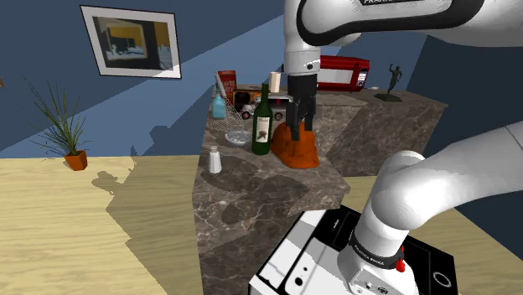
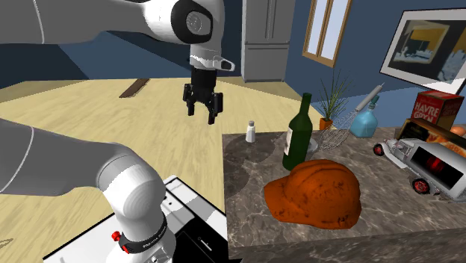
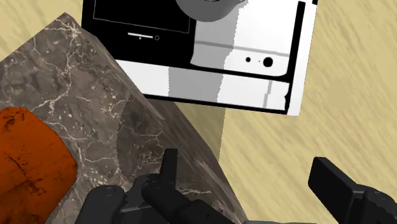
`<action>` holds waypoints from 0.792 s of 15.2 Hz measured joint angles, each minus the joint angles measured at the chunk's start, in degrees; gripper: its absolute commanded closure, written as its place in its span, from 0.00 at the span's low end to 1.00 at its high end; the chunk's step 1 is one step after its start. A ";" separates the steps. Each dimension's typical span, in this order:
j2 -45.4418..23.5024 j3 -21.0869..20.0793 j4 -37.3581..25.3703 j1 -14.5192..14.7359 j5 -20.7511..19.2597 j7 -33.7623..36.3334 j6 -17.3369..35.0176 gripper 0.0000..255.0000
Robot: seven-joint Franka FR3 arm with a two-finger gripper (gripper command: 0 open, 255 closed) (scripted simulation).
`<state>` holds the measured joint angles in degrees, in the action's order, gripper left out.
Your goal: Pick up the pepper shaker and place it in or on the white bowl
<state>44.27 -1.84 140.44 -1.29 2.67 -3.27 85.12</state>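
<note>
On counter (image 2: pixel 250 196), pepper shaker (image 2: pixel 251 132) well apart fr. raised gripper (image 2: pixel 202 114); jaws spread.

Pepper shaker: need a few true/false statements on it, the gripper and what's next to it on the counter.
1. The gripper is shut on the pepper shaker. False: the fingers stand apart and hold nothing, and the shaker is on the counter, apart from the gripper.
2. The pepper shaker stands upright on the marble counter. True.
3. The green bottle lies on its side. False: it stands upright.
4. An orange hard hat rests on the counter close to the green bottle. True.
</note>
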 measured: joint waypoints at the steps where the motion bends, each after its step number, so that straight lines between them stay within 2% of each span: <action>1: 0.00 0.00 0.00 0.00 0.00 0.00 0.00 0.00; 4: -3.30 -0.95 -0.16 -0.18 0.19 1.36 3.94 0.00; 12: -18.45 -5.00 -4.25 -0.80 0.02 7.81 18.23 0.00</action>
<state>25.82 -6.84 136.19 -2.09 2.69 4.54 103.35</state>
